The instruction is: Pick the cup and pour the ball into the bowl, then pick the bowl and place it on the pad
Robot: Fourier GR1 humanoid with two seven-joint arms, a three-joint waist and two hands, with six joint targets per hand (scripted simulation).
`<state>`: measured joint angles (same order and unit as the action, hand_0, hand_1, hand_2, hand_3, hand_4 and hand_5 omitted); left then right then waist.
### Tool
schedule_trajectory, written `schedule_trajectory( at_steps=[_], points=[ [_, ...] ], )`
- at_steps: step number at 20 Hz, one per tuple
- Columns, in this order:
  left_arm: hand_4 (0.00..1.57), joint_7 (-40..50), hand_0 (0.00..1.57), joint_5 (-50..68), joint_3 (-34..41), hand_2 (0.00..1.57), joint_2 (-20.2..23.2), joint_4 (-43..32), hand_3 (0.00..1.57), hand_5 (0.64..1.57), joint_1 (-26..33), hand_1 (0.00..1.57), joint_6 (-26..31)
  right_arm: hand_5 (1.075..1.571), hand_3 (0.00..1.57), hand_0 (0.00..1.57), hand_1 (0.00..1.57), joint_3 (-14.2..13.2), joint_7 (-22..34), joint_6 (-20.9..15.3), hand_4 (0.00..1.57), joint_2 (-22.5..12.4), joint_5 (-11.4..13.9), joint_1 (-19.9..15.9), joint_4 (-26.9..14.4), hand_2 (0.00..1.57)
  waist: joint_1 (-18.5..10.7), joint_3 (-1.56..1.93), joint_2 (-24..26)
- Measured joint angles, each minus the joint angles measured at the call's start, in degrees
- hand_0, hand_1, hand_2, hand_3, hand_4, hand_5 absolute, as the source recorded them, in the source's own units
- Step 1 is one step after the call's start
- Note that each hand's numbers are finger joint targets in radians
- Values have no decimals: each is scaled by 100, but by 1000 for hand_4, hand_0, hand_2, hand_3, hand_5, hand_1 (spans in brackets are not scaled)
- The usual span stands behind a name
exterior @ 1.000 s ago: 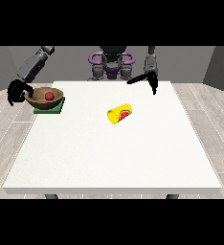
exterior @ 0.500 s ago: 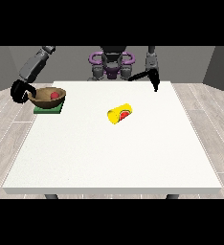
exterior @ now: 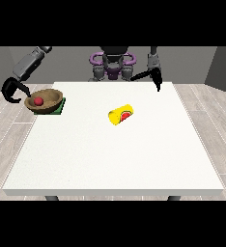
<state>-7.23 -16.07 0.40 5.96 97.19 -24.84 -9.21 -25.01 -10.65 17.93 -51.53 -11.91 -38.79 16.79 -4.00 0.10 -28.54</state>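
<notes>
- Front view: the hand at the view's left [exterior: 12, 90] hangs off the table's left edge, just beside the brown bowl [exterior: 46, 101]. Its fingers are curled in a hook and clasp nothing; their tips are right at the bowl's rim.
- The arm above that hand slants down from the upper left of the view.
- The bowl sits on the green pad [exterior: 60, 107] at the far left corner of the white table [exterior: 115, 164], with the red ball [exterior: 38, 101] inside it.
- The yellow cup [exterior: 121, 114] lies on its side near the table's middle, well apart from both hands.
- The hand at the view's right [exterior: 156, 80] hovers over the table's far edge, its fingers straight and pointing down, holding nothing.
</notes>
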Motion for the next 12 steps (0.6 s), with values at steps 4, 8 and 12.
schedule_trajectory(
  at_steps=[4,8,12],
  points=[
    [0,-15,0,35,27,0,29,106,0,1567,83,0,37,1488,158,0,0,19,82,-162,0,-88,57,-82,-16,376,2,-3,-1],
    [0,97,0,-33,-74,0,-23,347,0,1569,213,0,16,1493,56,0,0,31,163,-115,0,-211,86,-201,-25,255,59,-1,21],
    [0,217,0,-46,-106,0,-92,319,0,1569,301,0,-1,1503,288,0,0,-11,426,202,0,-474,18,-348,-4,189,166,-2,220]
  ],
)
